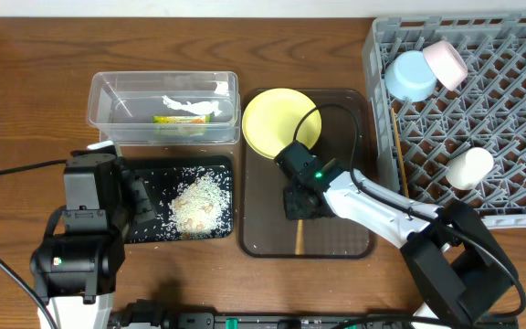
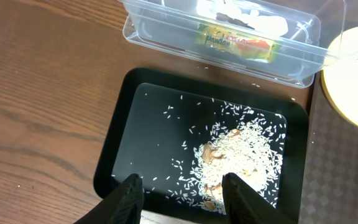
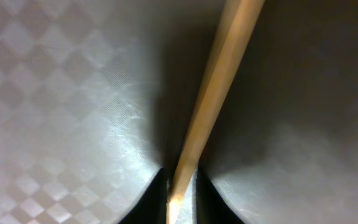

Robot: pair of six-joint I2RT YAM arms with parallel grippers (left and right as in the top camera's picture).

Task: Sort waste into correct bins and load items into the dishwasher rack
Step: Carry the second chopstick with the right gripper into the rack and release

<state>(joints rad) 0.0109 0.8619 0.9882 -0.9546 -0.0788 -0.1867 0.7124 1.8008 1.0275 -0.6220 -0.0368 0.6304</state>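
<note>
My right gripper (image 1: 298, 203) is down on the brown tray, shut on a wooden chopstick (image 1: 299, 239). In the right wrist view the chopstick (image 3: 219, 81) runs between my fingertips (image 3: 180, 193). The second chopstick (image 1: 398, 155) lies along the grey rack's (image 1: 519, 137) left wall. The blue bowl (image 1: 409, 75), pinkish bowl (image 1: 446, 62) and pale cup (image 1: 468, 167) are in the rack. The yellow plate (image 1: 277, 122) rests on the tray's far left corner. The wrapper (image 1: 185, 111) lies in the clear tub (image 1: 103, 91). The rice (image 1: 199, 201) lies in the black tub (image 1: 153, 174). My left gripper (image 2: 182, 196) is open and empty above that tub's left side.
The brown tray (image 1: 345, 238) sits between the black tub and the rack. The right arm's cable (image 1: 336, 114) loops over the tray. In the left wrist view the rice (image 2: 241, 149) fills the right half of the black tub (image 2: 142, 118), with the clear tub (image 2: 166, 31) behind.
</note>
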